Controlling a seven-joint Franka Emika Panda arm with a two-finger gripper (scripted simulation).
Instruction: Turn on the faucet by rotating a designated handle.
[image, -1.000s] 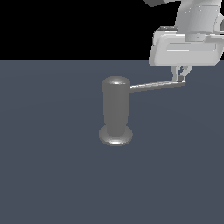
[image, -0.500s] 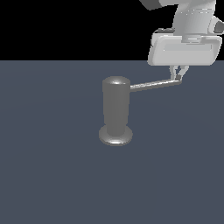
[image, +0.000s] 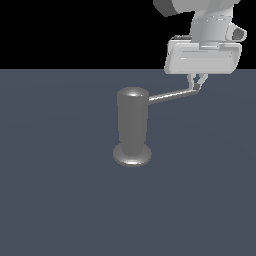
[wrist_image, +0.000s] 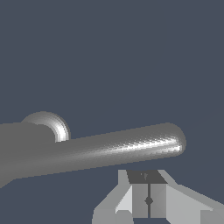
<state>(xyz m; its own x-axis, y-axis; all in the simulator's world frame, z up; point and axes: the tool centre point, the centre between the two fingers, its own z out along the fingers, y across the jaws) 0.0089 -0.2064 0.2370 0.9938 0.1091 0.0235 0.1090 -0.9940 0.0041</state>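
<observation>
one faucet (image: 133, 127) on flat slate floor (image: 60, 200), black backdrop; fingers (image: 196, 86) pressed together beside handle (image: 170, 96).

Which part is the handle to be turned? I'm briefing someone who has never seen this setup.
Find the faucet, the glossy grey upright cylinder on a round disc foot, alone on the dark floor. From its rounded top a thin grey rod, the handle, sticks out toward the exterior view's right, its tip at the robot's hand. It is the only slim, sideways part; the cylinder is thick and vertical.
</observation>
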